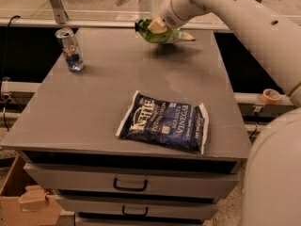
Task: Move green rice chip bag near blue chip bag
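The green rice chip bag (167,35) hangs in the air above the far middle of the grey table (99,102), its shadow on the surface just below. My gripper (154,26) is shut on the bag's left end, at the end of the white arm reaching in from the upper right. The blue chip bag (164,122), dark navy with white "Kettle" lettering, lies flat near the table's front edge, right of centre, well in front of the lifted green bag.
A drink can (70,50) stands upright at the table's far left. Drawers (129,185) sit below the front edge. A cardboard box (19,201) is on the floor at lower left. A tape roll (271,96) lies on a rail at right.
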{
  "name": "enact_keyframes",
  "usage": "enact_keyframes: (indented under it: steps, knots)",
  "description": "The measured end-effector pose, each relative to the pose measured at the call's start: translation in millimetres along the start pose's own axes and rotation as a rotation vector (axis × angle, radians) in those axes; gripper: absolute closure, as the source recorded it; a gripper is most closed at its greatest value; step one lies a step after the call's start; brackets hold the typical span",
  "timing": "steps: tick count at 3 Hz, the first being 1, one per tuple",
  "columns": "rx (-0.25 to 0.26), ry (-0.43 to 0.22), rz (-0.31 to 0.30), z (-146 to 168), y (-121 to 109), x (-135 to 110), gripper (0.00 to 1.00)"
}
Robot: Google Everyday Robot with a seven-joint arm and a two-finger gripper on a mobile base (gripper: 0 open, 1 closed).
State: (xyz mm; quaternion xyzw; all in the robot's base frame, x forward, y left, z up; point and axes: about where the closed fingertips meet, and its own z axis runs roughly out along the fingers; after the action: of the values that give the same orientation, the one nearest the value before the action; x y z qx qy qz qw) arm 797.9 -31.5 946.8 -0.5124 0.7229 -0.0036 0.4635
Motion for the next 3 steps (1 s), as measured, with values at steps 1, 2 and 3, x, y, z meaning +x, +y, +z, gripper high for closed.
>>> enact_keyframes:
  steps: [1,2,3]
  knots:
    - [-0.068,0.007,-0.003,-19,20,10,1.00]
    - [-0.097,0.036,0.020,-57,42,23,1.00]
    - [-0.121,0.108,0.071,-94,69,46,1.00]
